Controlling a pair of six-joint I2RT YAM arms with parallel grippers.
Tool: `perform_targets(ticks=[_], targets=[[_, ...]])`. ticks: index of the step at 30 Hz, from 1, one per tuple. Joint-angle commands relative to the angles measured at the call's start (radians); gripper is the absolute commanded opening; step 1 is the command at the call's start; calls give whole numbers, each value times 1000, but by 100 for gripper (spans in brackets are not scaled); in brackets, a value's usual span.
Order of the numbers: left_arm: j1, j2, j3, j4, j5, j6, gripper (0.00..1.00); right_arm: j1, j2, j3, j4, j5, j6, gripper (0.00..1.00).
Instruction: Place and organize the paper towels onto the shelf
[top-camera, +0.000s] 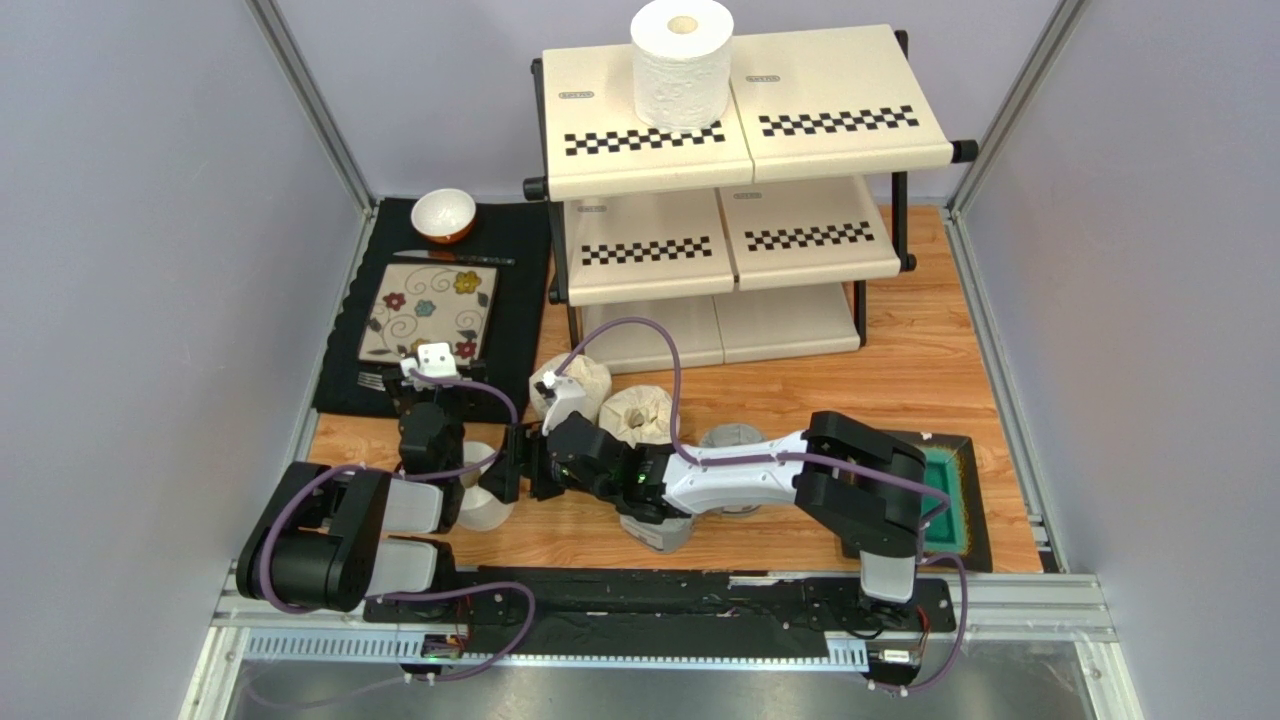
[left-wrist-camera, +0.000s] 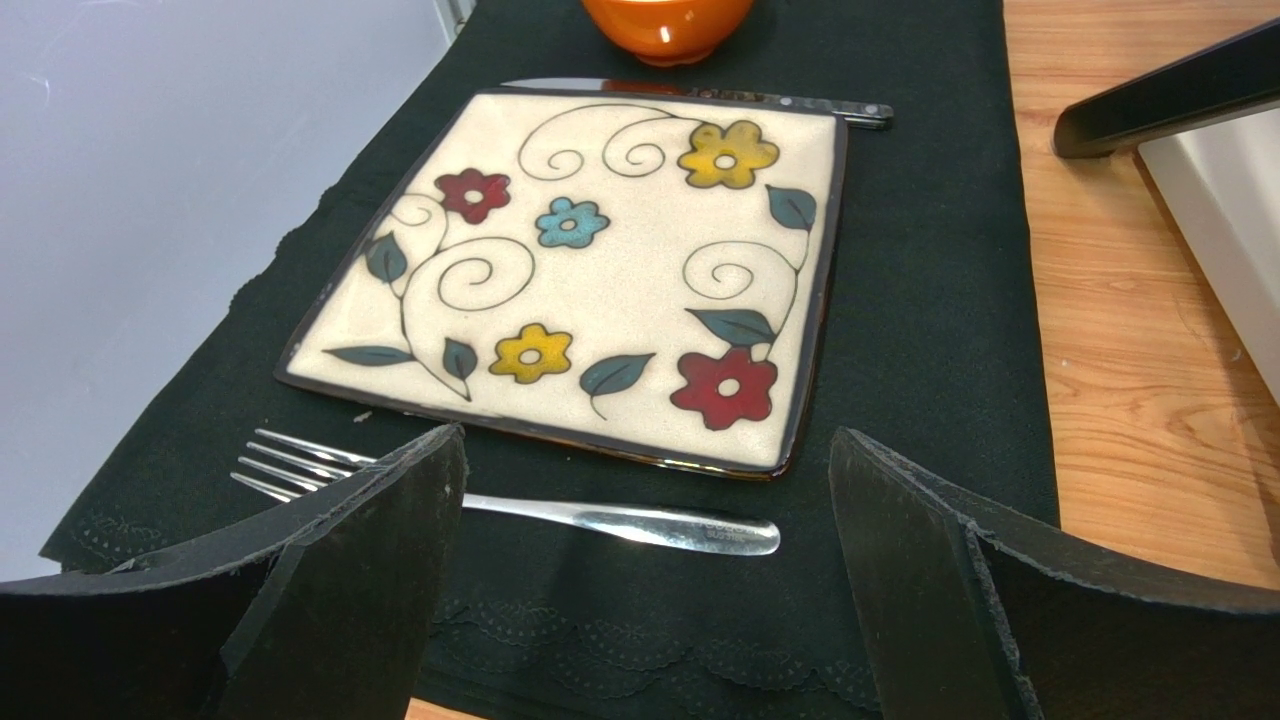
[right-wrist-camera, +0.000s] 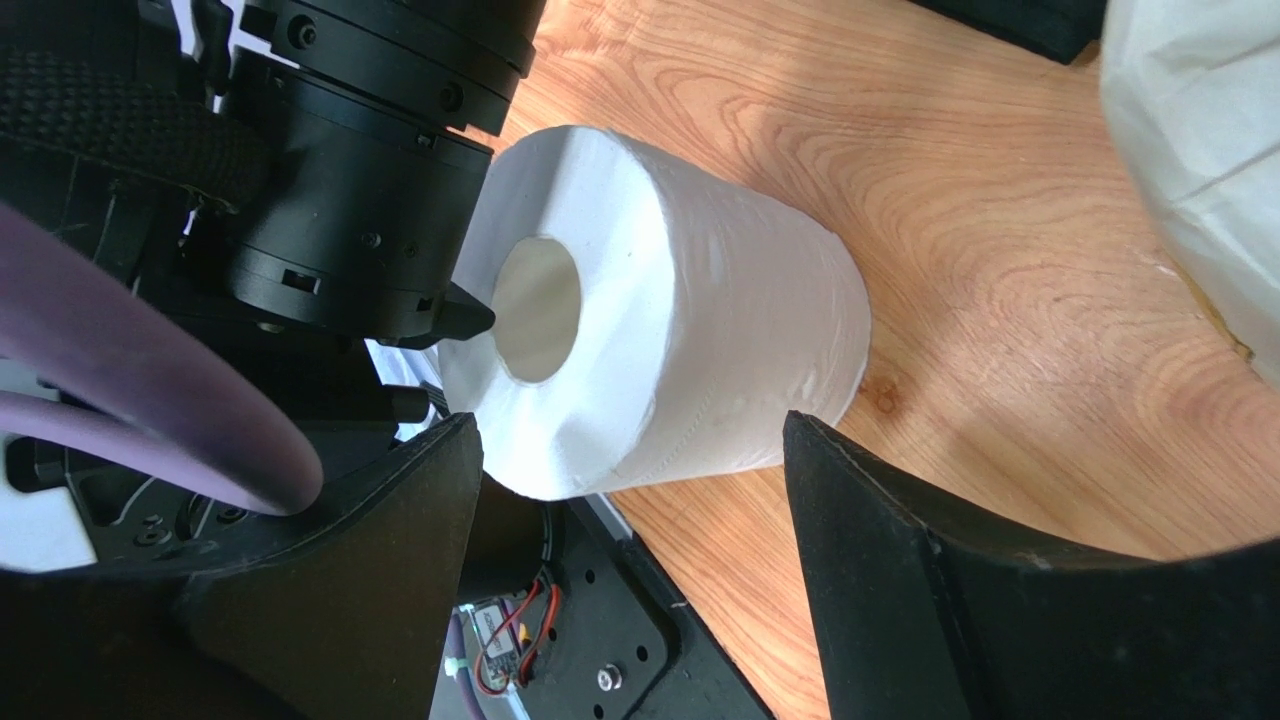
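**Right arm's approach to a roll.** The right gripper (right-wrist-camera: 628, 426) has its fingers spread and holds nothing. The white roll (right-wrist-camera: 676, 345) lies directly ahead of it, just past the fingertips and centred on the gap. The roll's long axis runs across the gap, finger to finger. Its bored end touches or nearly touches the left arm's housing (right-wrist-camera: 346, 195), so room on that side is judged tight. The roll rests on a bare wooden table (right-wrist-camera: 977, 225). The left gripper (left-wrist-camera: 646, 438), also spread and empty, hovers before a floral plate (left-wrist-camera: 601, 270), so the right hand is nearer. The shelf (top-camera: 842, 90) stands behind the right hand and to one side, with a second white roll (top-camera: 681, 60) on its top tier.
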Motion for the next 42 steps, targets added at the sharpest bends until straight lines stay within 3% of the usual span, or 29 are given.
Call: perform_targets(ticks=[1,6,20,29,33,37,42], targets=[[7,-15,-263,26,5,-10,99,-7,30,-10,121,9,26,77],[7,-15,-261,23,5,-10,99,-6,28,-56,211,9,32,76],[7,-14,-258,19,6,-12,99,-4,-96,-194,269,23,26,79],[9,-27,-275,40,-1,-13,99,-32,-67,-178,297,-15,54,79],[9,-72,-277,8,25,-1,99,-35,-62,-168,276,-20,51,79],[7,-234,-242,-186,-29,-20,99,-36,-70,-155,243,-15,32,79],[7,-406,-248,-253,-81,-49,99,-36,-76,-139,199,-11,9,79]])
